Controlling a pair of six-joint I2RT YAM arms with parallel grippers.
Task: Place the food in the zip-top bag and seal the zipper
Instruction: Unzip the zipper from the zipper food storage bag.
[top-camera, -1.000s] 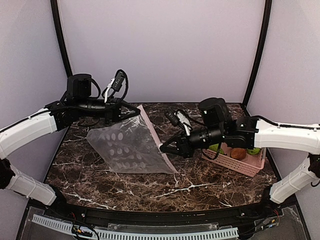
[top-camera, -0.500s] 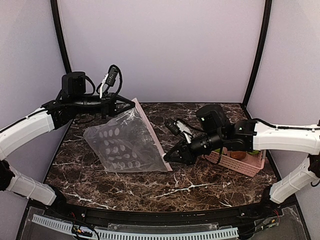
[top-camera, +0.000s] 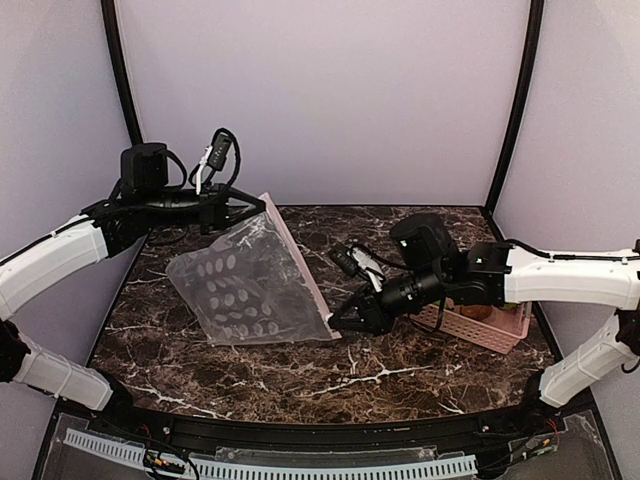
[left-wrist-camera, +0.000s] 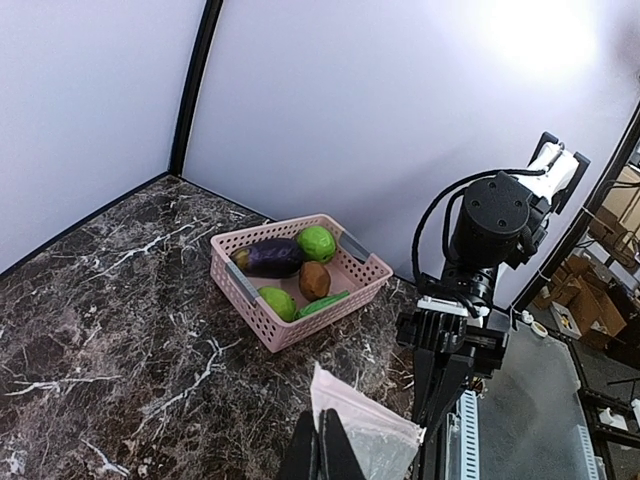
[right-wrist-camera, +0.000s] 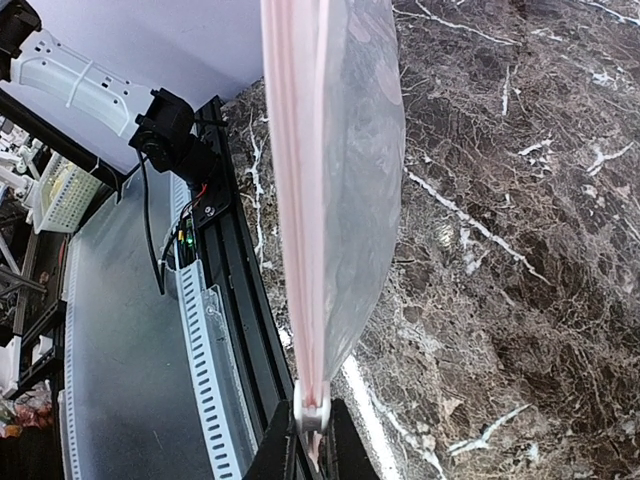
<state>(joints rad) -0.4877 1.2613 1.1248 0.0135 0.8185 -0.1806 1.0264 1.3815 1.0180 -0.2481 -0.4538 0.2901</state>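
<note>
The clear dotted zip-top bag (top-camera: 245, 285) hangs stretched between my two grippers above the table. My left gripper (top-camera: 262, 204) is shut on the bag's far top corner (left-wrist-camera: 340, 400). My right gripper (top-camera: 336, 321) is shut on the white slider tab (right-wrist-camera: 311, 408) at the near end of the pink zipper (top-camera: 299, 265), which runs straight up the right wrist view (right-wrist-camera: 298, 200). The food lies in the pink basket (left-wrist-camera: 250, 285): purple eggplant (left-wrist-camera: 268, 257), round green fruit (left-wrist-camera: 317, 243), brown lump (left-wrist-camera: 314, 280), green pear (left-wrist-camera: 277, 302), green cucumber piece (left-wrist-camera: 325, 304).
The pink basket (top-camera: 480, 330) stands at the right of the marble table (top-camera: 300, 375), behind my right arm. The black front rail and a white slotted strip (top-camera: 300, 465) run along the near edge. Lilac walls enclose the back and sides.
My right gripper has moved slightly nearer and lower at the bag's near corner. My left gripper has lifted the far corner slightly and shifted left.
</note>
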